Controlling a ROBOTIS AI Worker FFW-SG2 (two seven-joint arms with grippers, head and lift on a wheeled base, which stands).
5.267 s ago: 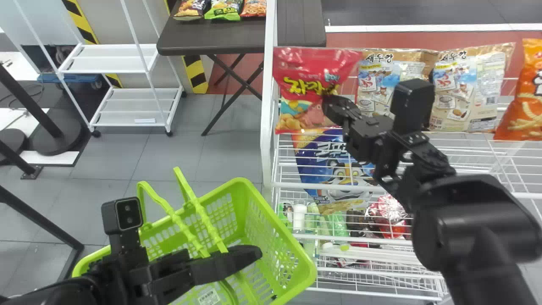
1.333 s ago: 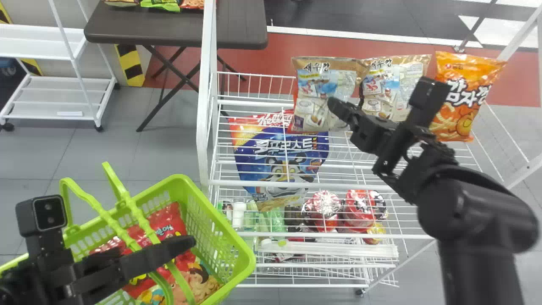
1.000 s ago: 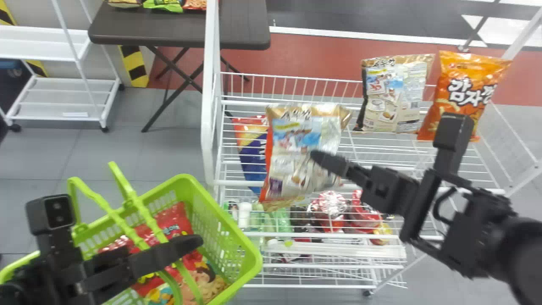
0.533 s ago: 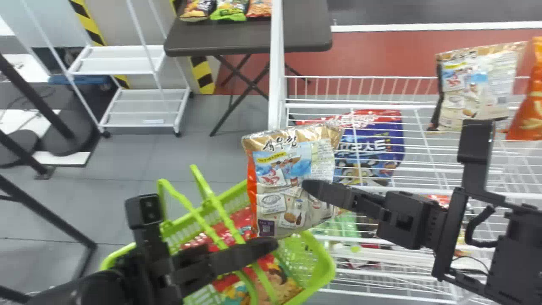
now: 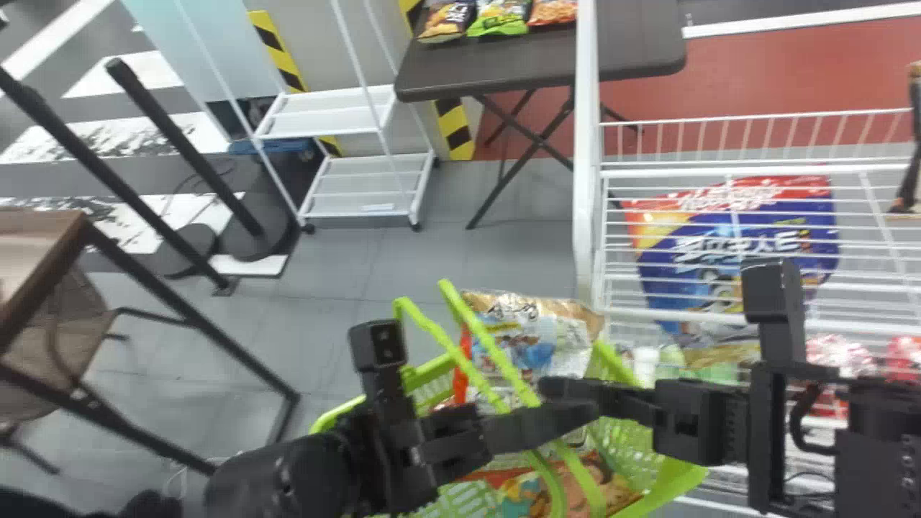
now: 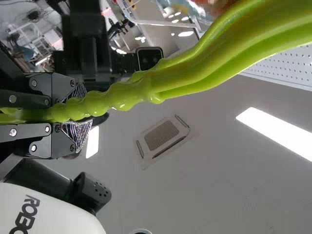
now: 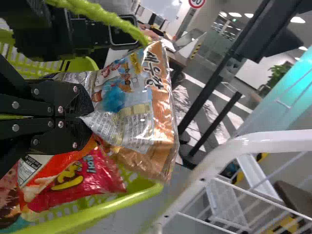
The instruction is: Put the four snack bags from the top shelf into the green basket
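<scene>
"Over the green basket (image 5: 680, 480), what did the right pincer (image 5: 550, 388) have?"

"One snack bag (image 5: 554, 334), pinched by a gathered edge. The bag fanned out beyond the fingertips, beside the handles (image 5: 434, 329)."

"Was it inside?"

"Its lower part seemed to be within the rim, though arms and handles covered much of it. A red bag (image 7: 105, 178) lay in the basket underneath."

"And the left pincer (image 5: 586, 414)?"

"Clenched round the handles."
</scene>
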